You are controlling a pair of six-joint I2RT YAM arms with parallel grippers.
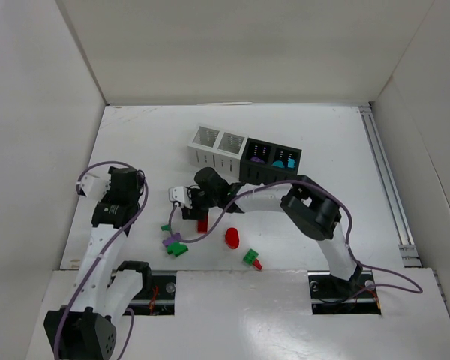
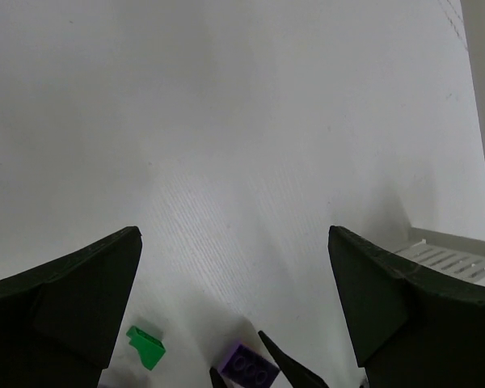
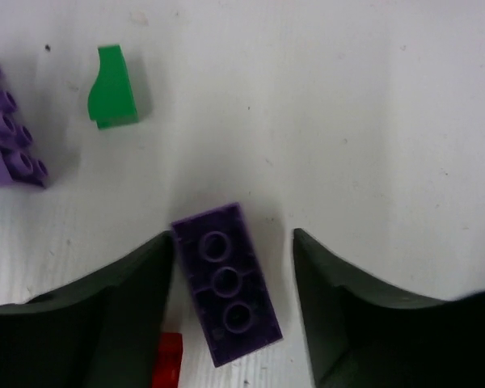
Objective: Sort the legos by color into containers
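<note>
While the left gripper (image 2: 234, 236) hangs with its fingers spread wide and nothing between them, the right gripper (image 3: 233, 238) straddles a dark purple rectangular plastic brick (image 3: 226, 283) lying flat on the white table (image 3: 372, 97). Its jaws stand apart: one finger meets the brick's long edge, the other shows a gap. A small green plastic piece (image 3: 113, 97) and a lighter purple studded brick (image 3: 8, 137) lie nearby. The row of four joined slotted cups (image 1: 217, 159), two white and two black, stands just beyond.
</note>
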